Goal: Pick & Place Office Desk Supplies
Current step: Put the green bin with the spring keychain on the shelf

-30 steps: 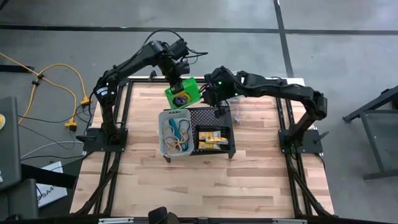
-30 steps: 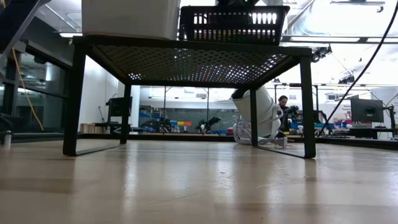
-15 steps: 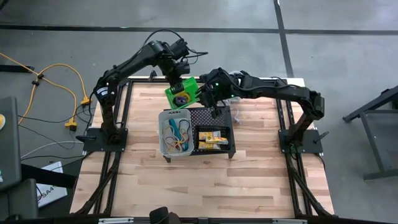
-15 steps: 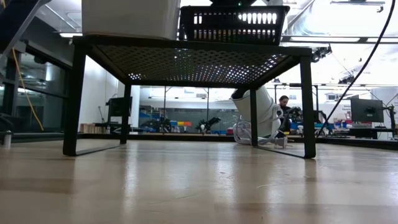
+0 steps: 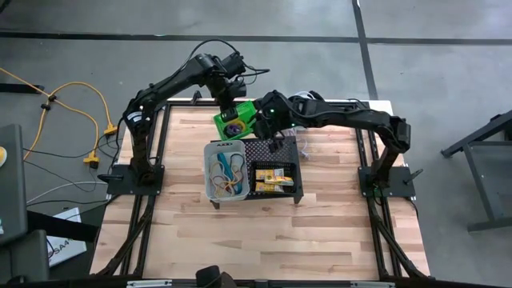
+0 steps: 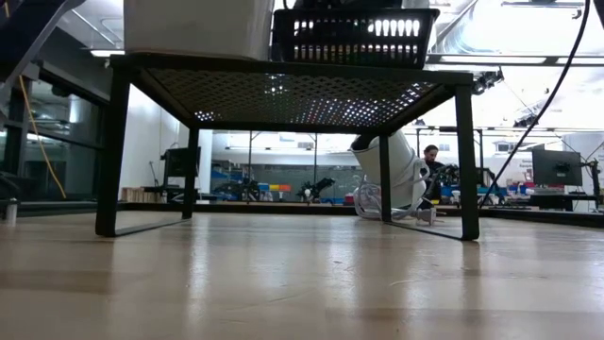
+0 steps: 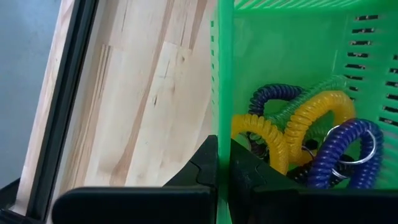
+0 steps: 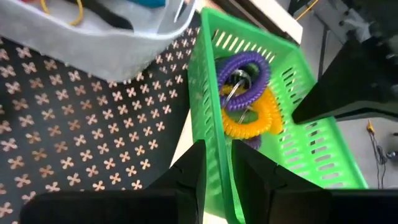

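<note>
I see green bin (image 5: 234, 122) upper centre of frame, above stand (image 5: 276, 152). Left claw (image 7: 217, 168) clamped on one wall, right claw (image 8: 216, 167) part open around another. Risk, I judge: arms pull unevenly, bin tilts, coils (image 8: 245, 93) spill.

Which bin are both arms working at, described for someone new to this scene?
Find the black perforated stand mid-table. At its far edge both grippers, left shut and right still part open, straddle walls of a green slatted bin. Unlike the clear bin and black bin, it holds coiled loops.

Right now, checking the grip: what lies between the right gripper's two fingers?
The green bin's side wall, shown in the right wrist view; the right gripper straddles it.
</note>
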`<state>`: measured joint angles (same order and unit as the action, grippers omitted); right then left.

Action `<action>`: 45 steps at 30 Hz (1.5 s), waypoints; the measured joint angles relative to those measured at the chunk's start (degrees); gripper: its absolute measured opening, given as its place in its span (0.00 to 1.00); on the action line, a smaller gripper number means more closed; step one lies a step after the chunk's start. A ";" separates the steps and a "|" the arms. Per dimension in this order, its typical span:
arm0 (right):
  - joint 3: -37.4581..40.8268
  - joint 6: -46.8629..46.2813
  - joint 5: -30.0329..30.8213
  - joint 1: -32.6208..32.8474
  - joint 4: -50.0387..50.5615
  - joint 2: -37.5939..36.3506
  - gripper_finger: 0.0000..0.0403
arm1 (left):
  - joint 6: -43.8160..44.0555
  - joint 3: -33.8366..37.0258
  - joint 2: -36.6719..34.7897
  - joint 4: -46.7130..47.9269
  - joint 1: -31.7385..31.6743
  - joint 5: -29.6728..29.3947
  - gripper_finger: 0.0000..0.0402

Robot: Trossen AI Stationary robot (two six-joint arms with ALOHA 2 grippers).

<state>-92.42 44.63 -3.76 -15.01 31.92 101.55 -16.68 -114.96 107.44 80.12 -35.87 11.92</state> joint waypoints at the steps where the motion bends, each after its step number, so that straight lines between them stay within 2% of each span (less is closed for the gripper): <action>1: 0.00 0.03 0.29 -0.05 0.16 0.05 0.16 | -0.01 -0.01 0.08 0.00 0.02 -0.04 0.00; 9: 0.02 0.29 0.34 -0.47 0.46 0.21 0.15 | -0.47 0.00 0.10 -0.15 0.04 -0.08 0.00; 16: 0.02 0.62 0.23 -0.47 0.41 0.21 0.02 | -0.67 0.00 0.10 -0.61 0.02 -0.20 0.00; 32: 0.02 0.06 0.38 -0.47 0.09 0.21 0.01 | -1.99 -0.02 0.10 -1.61 0.02 -0.25 0.02; 38: 0.02 0.01 0.42 -0.47 -0.11 0.21 0.01 | -2.24 -0.07 0.10 -1.72 0.04 -3.24 0.02; 45: 0.02 -0.89 0.42 -0.49 -0.07 0.21 0.01 | -4.28 -0.07 0.10 -2.03 0.04 -3.35 0.03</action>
<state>-92.40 43.75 -3.33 -15.51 31.86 101.75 -20.96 -115.02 107.55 78.09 -35.83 8.57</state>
